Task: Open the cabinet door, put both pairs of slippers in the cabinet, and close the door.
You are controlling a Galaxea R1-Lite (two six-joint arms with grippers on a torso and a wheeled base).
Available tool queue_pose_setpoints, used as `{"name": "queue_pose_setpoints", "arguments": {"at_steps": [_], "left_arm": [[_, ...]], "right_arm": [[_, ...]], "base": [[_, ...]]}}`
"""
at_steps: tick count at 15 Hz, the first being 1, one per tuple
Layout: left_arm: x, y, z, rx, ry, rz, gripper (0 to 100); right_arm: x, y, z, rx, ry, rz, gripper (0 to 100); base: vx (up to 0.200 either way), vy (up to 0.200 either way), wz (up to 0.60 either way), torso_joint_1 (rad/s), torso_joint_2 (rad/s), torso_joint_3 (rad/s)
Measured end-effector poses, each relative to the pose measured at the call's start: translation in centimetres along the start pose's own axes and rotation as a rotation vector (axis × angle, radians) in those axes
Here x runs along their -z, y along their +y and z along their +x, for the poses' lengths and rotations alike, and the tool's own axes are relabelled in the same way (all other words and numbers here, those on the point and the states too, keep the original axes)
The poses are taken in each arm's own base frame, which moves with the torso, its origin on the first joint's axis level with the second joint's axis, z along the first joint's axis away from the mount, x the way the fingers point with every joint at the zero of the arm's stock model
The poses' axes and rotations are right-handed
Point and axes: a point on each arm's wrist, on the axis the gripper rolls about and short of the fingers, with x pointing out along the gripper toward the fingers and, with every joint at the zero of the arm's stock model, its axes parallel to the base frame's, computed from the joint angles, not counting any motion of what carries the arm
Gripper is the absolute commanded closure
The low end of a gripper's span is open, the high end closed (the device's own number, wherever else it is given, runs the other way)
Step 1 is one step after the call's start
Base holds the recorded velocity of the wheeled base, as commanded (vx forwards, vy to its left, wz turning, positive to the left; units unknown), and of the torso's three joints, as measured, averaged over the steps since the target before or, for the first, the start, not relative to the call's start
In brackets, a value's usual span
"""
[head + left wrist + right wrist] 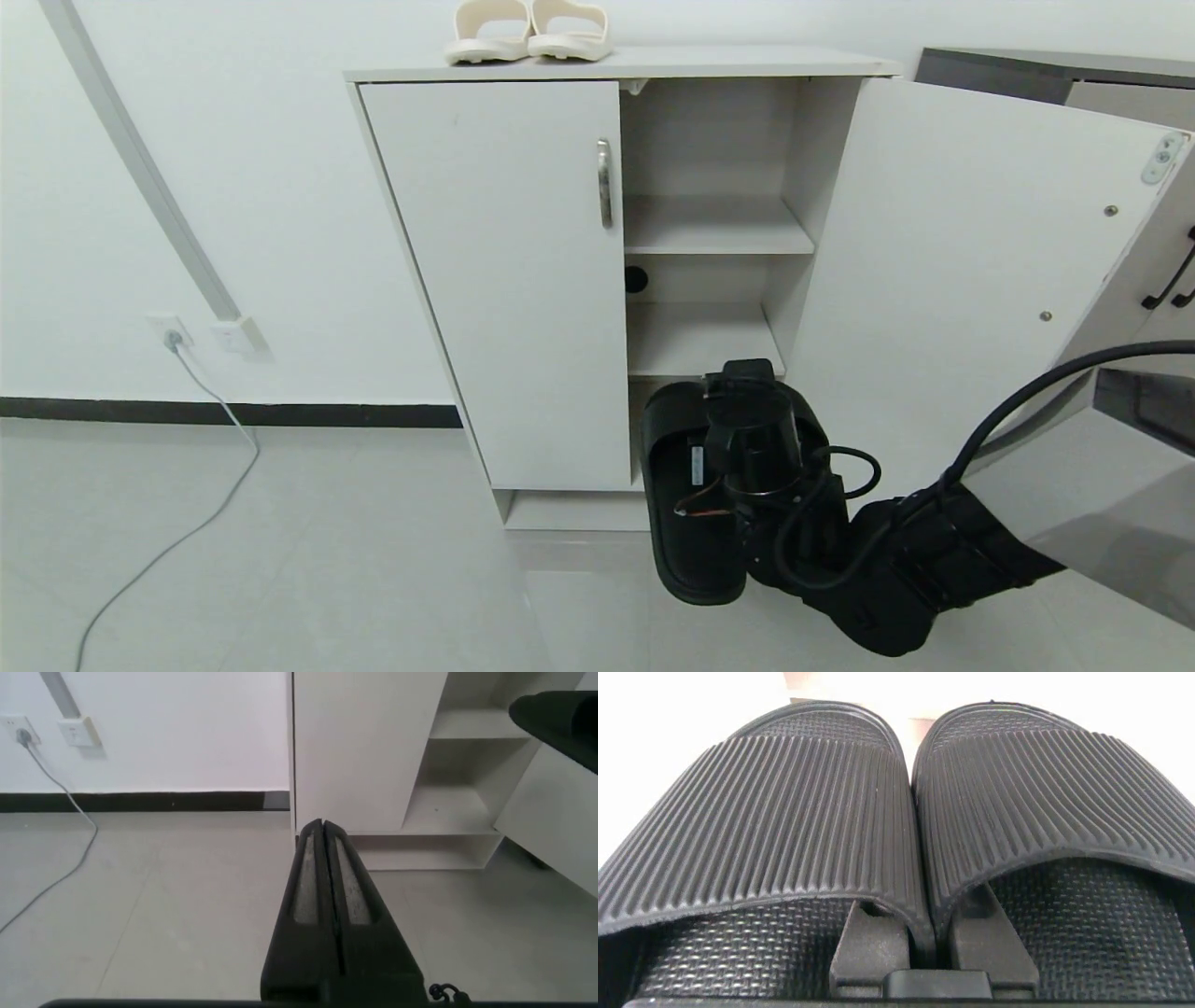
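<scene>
Cream slippers (528, 35) lie side by side on top of the cabinet (747, 63), above its shut left door (495, 280). The left gripper (323, 833) hangs over bare floor facing the cabinet base, fingers pressed together, holding nothing. Next is the open compartment with its bare shelves (709, 229). Black slippers (681, 523) sit just before the lowest opening, toes pointing in. The right gripper (923, 947) has one finger under each ribbed strap and pinches the two touching inner edges. The right door (952, 280) stands wide open. Judgement: both pairs look like light, soft, bendy foam, and the heels may sag. The ribbing should resist slipping. Best hold is where the straps adjoin.
</scene>
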Motion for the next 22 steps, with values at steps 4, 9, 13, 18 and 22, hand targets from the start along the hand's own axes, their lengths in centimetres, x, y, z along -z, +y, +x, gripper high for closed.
{"name": "queue_pose_setpoints", "arguments": {"at_steps": [4,9,13,18,22], "left_arm": [[0.0,0.0,0.0,0.001,0.000,0.000,100],[0.0,0.0,0.0,0.002,0.000,0.000,100],[0.0,0.0,0.0,0.002,0.001,0.000,100],[0.0,0.0,0.0,0.004,0.001,0.001,100],[0.0,0.0,0.0,0.004,0.000,0.002,100]], "right_arm": [[1.0,0.3,1.0,0.010,0.014,-0.010,100],[1.2,0.1,1.6,0.021,0.017,-0.011,100],[1.3,0.0,1.7,0.019,0.020,-0.011,100],[1.2,0.0,1.8,0.020,0.018,-0.008,100],[0.8,0.2,2.2,0.007,-0.028,0.019,100]], "base": [[0.000,0.000,0.00,0.000,0.00,0.000],[0.000,0.000,0.00,0.000,0.00,-0.019],[0.000,0.000,0.00,0.004,0.00,-0.173],[0.000,0.000,0.00,0.005,0.00,-0.195],[0.000,0.000,0.00,0.004,0.00,-0.195]]}}
